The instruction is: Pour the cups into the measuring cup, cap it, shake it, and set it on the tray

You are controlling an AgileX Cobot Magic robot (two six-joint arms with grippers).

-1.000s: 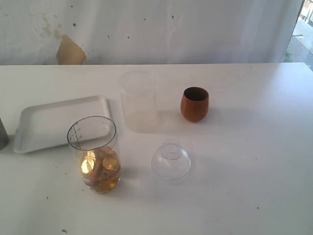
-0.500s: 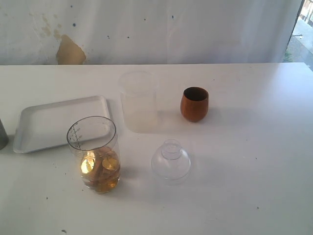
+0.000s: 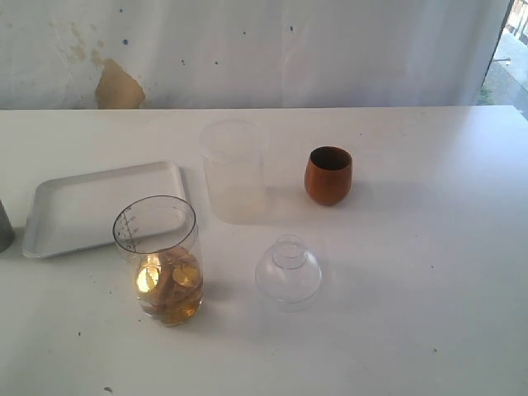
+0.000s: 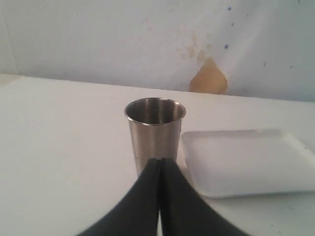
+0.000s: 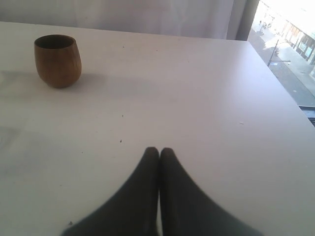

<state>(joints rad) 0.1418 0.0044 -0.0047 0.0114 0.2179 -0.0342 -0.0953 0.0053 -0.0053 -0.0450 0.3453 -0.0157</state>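
Note:
The clear measuring cup (image 3: 158, 260) with printed marks stands near the table's front left, with golden-brown contents in its lower half. Behind it lies the white tray (image 3: 78, 206), also seen beside the steel tumbler (image 4: 155, 132) as the tray (image 4: 251, 162). Only a sliver of the tumbler (image 3: 4, 227) shows at the exterior view's left edge. The brown wooden cup (image 3: 328, 175) stands upright at centre right, the same cup (image 5: 57, 60). My left gripper (image 4: 160, 161) is shut, empty, just short of the tumbler. My right gripper (image 5: 159, 150) is shut, empty, over bare table.
A frosted translucent cup (image 3: 234, 169) stands between the tray and the wooden cup. A clear domed lid (image 3: 288, 269) rests on the table in front of it. A white curtain (image 3: 264, 49) backs the table. Neither arm shows in the exterior view.

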